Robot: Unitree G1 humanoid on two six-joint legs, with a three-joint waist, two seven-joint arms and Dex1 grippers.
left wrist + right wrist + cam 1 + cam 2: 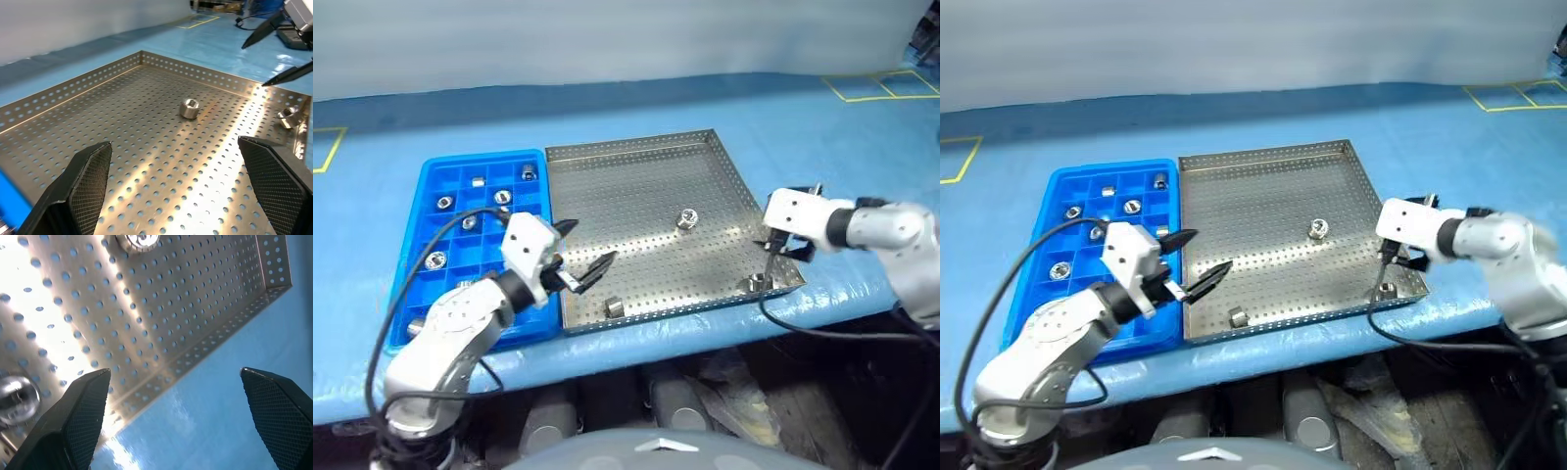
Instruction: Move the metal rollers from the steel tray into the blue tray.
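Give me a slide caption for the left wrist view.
Open left hand over the steel tray, facing one roller mid-tray and another near the rim.

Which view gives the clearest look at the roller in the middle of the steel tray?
The left wrist view: the middle roller sits unobstructed on the steel tray, its central hole visible. Both eye views show it small, mid-tray. In the right wrist view, a roller is cut off at the picture's edge; whether it is the same one is unclear.

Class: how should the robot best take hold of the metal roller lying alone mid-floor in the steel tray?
Grip the metal roller across its curved side wall, coming down from above. It lies apart from the steel tray rim, so open fingers probably fit either side.
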